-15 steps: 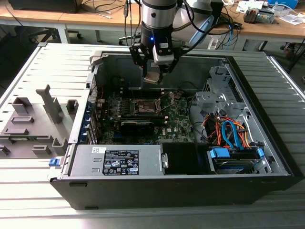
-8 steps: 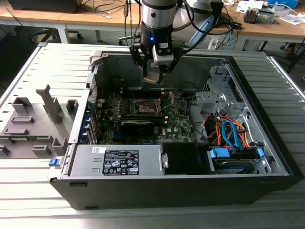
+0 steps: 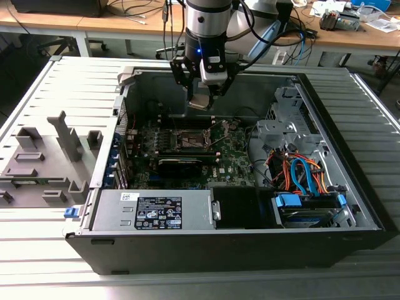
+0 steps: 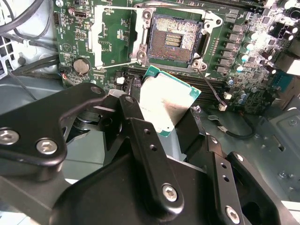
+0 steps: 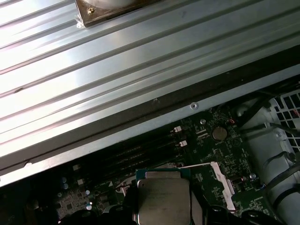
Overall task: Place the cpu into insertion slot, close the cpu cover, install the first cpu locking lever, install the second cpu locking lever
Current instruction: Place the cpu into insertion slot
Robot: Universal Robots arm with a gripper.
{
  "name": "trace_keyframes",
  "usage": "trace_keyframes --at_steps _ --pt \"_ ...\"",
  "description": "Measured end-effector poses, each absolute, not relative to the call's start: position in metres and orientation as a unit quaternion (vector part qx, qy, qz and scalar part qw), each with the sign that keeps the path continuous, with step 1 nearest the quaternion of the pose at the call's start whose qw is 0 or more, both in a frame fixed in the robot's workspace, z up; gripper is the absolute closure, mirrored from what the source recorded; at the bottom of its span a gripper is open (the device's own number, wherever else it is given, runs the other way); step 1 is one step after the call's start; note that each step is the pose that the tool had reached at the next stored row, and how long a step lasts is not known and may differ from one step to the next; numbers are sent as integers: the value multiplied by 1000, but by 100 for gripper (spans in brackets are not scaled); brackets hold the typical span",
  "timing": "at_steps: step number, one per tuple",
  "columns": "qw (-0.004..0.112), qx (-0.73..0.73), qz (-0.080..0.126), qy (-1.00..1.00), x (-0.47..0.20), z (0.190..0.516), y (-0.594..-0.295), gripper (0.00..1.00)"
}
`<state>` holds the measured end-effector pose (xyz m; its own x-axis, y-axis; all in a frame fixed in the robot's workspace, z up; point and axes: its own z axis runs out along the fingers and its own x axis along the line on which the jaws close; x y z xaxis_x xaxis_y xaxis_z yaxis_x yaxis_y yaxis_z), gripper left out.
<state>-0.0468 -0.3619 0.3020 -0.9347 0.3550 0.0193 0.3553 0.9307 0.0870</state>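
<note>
Holding the cpu (image 4: 166, 101) clamped in my gripper (image 4: 164, 117) above the empty socket (image 4: 174, 40); I judge all four steps outstanding.

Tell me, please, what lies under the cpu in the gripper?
The cpu, gripped by the gripper, hangs above the green motherboard, over dark memory slots beside the open, empty socket. Whatever lies directly beneath the chip is covered by it.
</note>
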Motion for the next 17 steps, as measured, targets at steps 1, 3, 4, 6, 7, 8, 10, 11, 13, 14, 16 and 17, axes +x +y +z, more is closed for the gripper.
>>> trace_keyframes --at_steps 1,3,4,6,7,8,10,11,13,14,16,17 --pt "2 -181 -45 -982 -47 302 -362 46" --pt "2 -182 -45 -982 -47 302 -362 46" --pt "2 -183 -45 -982 -47 302 -362 46" --pt "1 -184 -45 -982 -47 302 -362 46" --pt "1 -185 -45 -982 -47 302 -362 46" --pt "1 -185 -45 -982 -47 302 -362 46" --pt "1 -186 -45 -981 -47 302 -362 46" --pt "1 -187 -45 -981 -47 302 -362 46" --pt "1 -188 -45 -981 -47 302 -362 46" --pt "1 -188 -45 -981 -47 302 -362 46" --pt "1 -190 -45 -981 -47 302 -362 46" --pt "1 -190 -45 -981 -47 302 -362 46"
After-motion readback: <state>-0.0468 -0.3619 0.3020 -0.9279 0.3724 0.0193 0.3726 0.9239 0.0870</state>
